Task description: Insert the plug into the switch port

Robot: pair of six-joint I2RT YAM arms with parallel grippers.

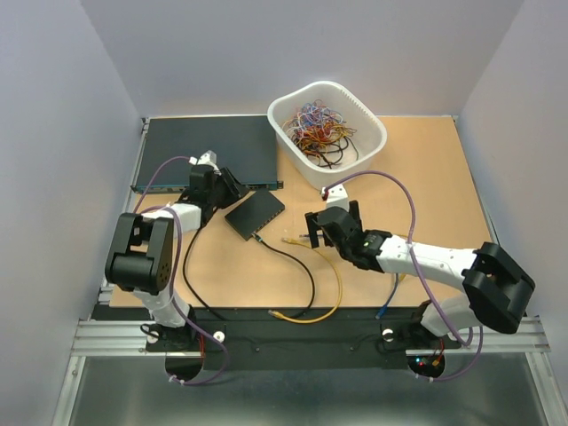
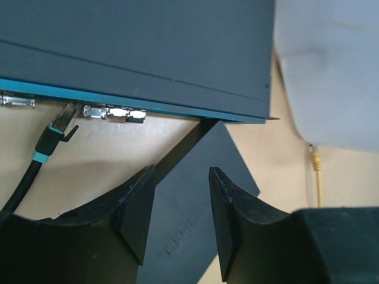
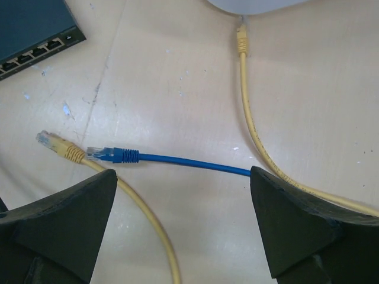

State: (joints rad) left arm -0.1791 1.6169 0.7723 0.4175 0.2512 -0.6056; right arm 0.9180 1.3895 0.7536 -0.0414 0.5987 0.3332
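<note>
Plug (image 3: 103,154), blue w/ clear tip, lies loose on the table (image 3: 177,77) under the right pincer (image 3: 183,174), nothing touching it. That pincer's fingers stand wide apart, gripping nothing. The plug's cable runs back beneath the right-hand finger. A yellow plug (image 3: 56,145) lies just beside the blue one, tip pointing the same way.

Switch port (image 3: 35,50) is one of a row along the edge of the switch box (image 1: 255,214), up and left of both plugs and well apart from them. A black cable (image 1: 293,266) already sits in one port.

Left pincer (image 2: 180,171) is at the box's far corner, next to the rack unit (image 2: 148,47), fingers part-way apart w/ the box top showing in the gap. Can't tell if it actually grips or presses the box, as the contact is hidden.

White basket (image 1: 368,124) of tangled wires sits at the back.
</note>
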